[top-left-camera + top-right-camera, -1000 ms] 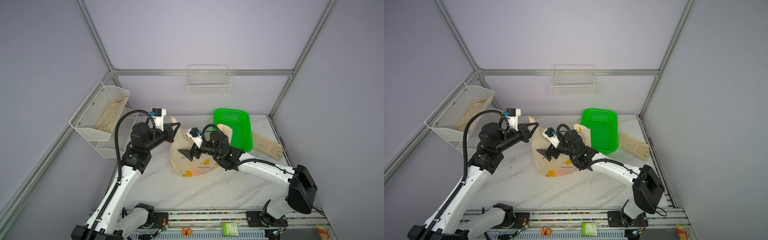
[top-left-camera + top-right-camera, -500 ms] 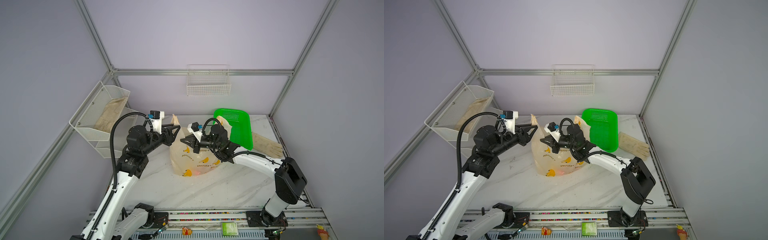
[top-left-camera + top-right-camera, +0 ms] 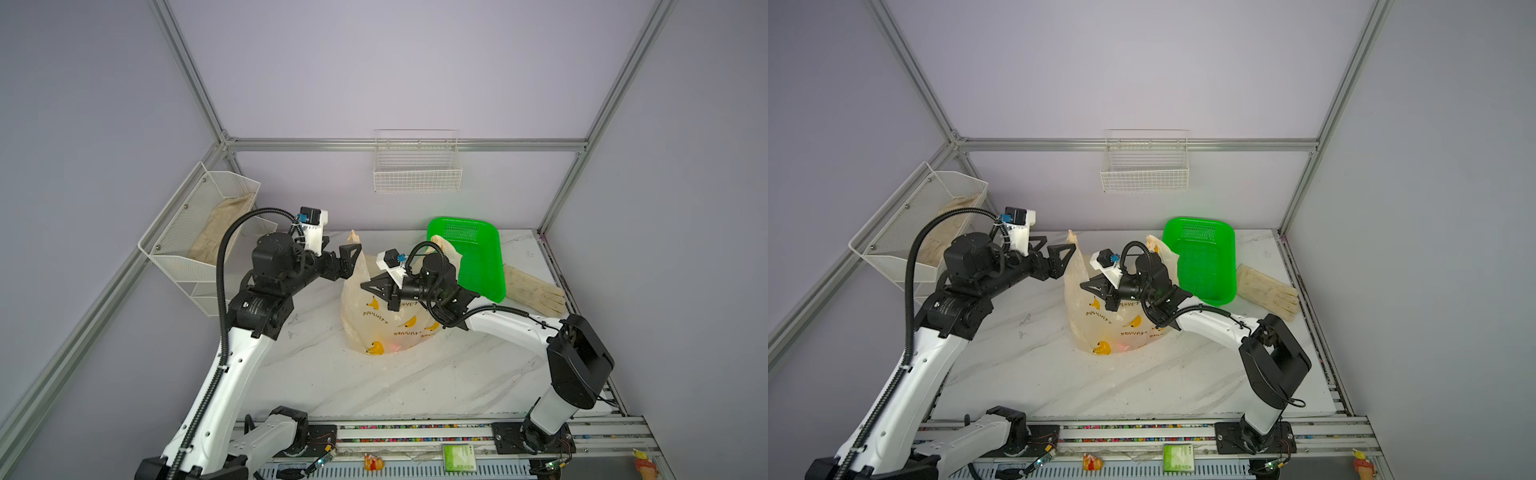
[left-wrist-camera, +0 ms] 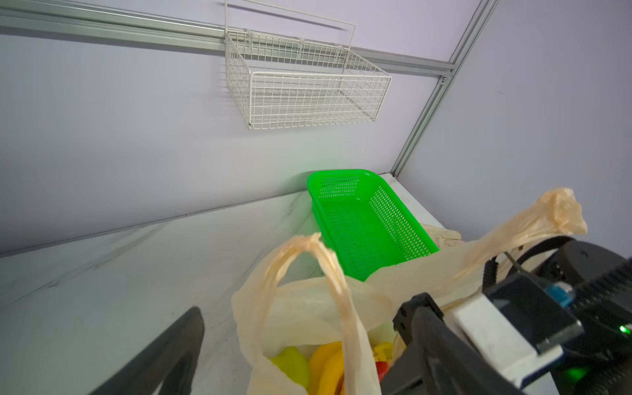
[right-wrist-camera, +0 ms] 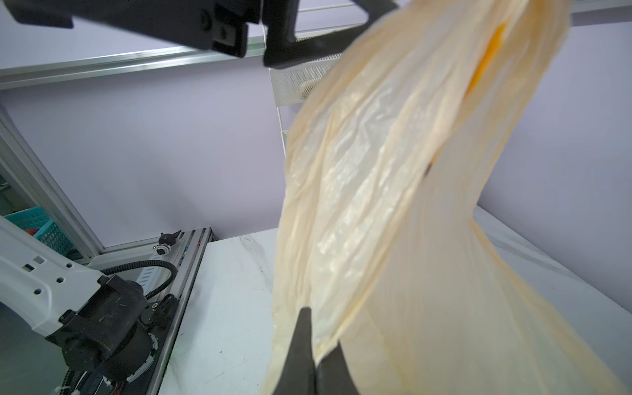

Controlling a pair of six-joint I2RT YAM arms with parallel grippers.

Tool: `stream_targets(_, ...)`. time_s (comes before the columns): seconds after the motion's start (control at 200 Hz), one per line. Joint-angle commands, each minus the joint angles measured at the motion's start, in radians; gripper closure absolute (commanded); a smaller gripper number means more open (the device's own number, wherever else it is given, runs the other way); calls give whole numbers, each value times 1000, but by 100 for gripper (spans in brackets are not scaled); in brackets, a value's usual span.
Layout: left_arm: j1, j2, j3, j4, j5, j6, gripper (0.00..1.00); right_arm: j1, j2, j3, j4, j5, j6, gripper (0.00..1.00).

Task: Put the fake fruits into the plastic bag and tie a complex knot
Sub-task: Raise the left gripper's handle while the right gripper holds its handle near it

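The plastic bag (image 3: 386,328) (image 3: 1113,328) stands on the marble table with its mouth open. Its two handle loops (image 4: 318,246) (image 4: 547,212) stand apart, and no knot shows. Inside lie the fake fruits: a pear (image 4: 290,362), a banana bunch (image 4: 328,362) and something red (image 4: 383,367). My left gripper (image 3: 345,249) (image 4: 301,328) is open at the left loop, one finger on each side, gripping nothing. My right gripper (image 3: 365,286) (image 5: 319,342) is shut on the bag's thin film (image 5: 393,205) near the mouth.
A green mesh basket (image 3: 469,257) sits behind the bag, with a cloth glove (image 3: 536,291) to its right. A wire basket (image 3: 417,174) hangs on the back wall. A wire rack (image 3: 199,232) with gloves is on the left wall. Small figurines (image 3: 372,461) lie on the front rail.
My left gripper has opened and let go of the left handle loop, drawing back a little. My right gripper stayed near the bag's mouth and shut on the film.
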Motion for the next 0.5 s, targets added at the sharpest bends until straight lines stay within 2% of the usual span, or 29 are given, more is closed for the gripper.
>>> stream_targets(0.0,7,41,137,-22,93,38,2,-4,-42,-17,39,-17,0,100)
stream_targets(0.21,9,129,206,-36,91,136,2,-4,-43,-14,36,-24,-3,100)
stream_targets(0.345,9,174,224,-15,164,150,12,-4,-42,-13,34,-26,-4,100)
stream_targets(0.495,9,207,245,-32,175,147,28,-4,-43,-11,29,-24,-4,100)
